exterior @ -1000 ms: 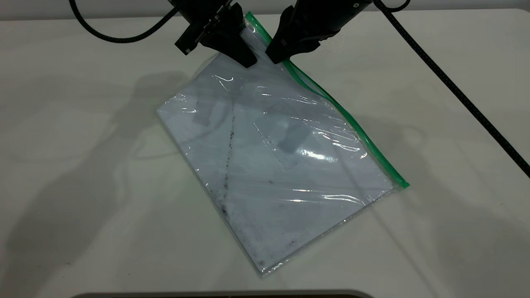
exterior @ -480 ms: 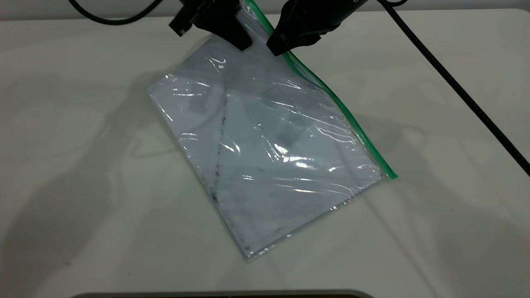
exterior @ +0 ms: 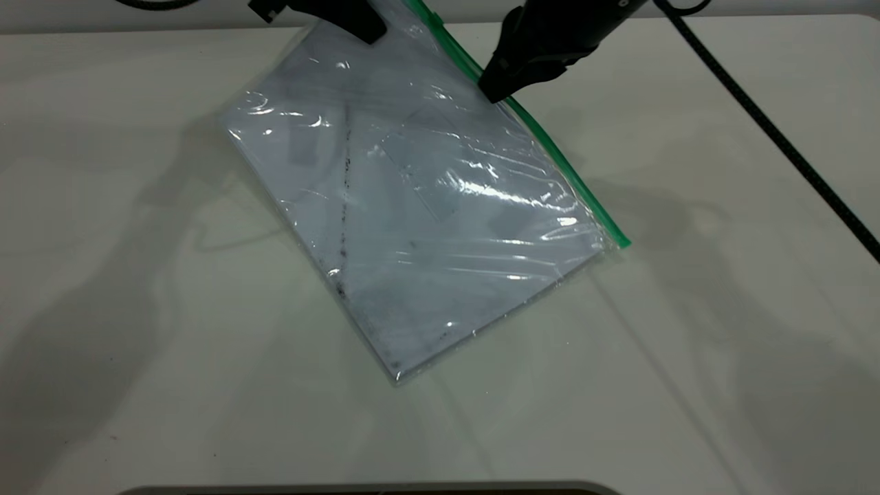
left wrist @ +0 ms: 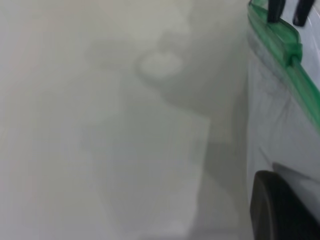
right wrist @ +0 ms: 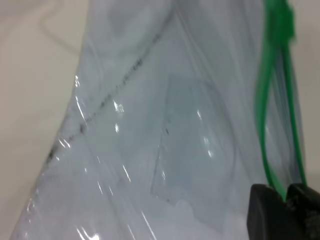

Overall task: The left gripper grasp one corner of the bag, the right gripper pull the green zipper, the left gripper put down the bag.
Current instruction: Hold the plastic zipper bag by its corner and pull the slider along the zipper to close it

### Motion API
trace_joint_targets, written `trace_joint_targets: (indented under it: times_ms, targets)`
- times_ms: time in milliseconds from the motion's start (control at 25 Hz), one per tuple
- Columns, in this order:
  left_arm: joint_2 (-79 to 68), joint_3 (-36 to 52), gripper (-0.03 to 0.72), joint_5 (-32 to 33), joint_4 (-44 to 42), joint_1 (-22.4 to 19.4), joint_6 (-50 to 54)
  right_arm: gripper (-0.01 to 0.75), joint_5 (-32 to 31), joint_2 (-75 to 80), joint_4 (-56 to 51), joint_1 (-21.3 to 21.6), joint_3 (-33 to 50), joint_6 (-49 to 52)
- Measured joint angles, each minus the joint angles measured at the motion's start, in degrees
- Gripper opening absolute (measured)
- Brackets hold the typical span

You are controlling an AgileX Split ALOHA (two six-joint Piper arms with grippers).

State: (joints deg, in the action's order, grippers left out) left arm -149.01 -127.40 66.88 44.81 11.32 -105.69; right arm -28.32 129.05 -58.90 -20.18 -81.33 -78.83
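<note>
Now left gripper [exterior: 368, 31] jaws clamp bag [exterior: 419, 199] corner, raised; right gripper [exterior: 496, 93] jaws pinch green zipper [exterior: 550, 148].

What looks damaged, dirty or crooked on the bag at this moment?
The sheet inside the bag carries a dark, gritty smudge line running along it, with more specks near the lower edge. The clear plastic is wrinkled, and the bag lies askew to the table edges. No tear shows.

Clear bag [exterior: 440, 206], green zipper [exterior: 550, 148], black grippers.
</note>
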Motion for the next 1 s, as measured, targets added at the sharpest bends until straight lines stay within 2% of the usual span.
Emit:
trace_joint_targets:
  times_ms: [160,400,560,760,1000]
  targets:
    - [0.23,0.00,0.053,0.00,-0.14,0.28,0.07,0.152,-0.71,0.00,-0.01,0.11,-0.43,-0.06]
    - [0.28,-0.02,0.053,0.00,-0.74,1.44,0.07,0.401,-1.94,0.04,-0.39,0.11,-4.46,-0.25]
    - [0.28,-0.09,0.053,0.00,-0.68,1.67,0.09,0.524,-2.05,0.04,-0.71,0.11,-5.89,-0.25]
    - [0.28,-0.09,0.053,0.00,-0.68,1.88,0.17,0.553,-2.56,0.04,-2.57,0.11,-6.27,-0.25]
    - [0.28,-0.13,0.053,0.00,-0.64,3.18,0.17,0.496,-5.14,0.04,-4.65,0.11,-6.27,-0.25]
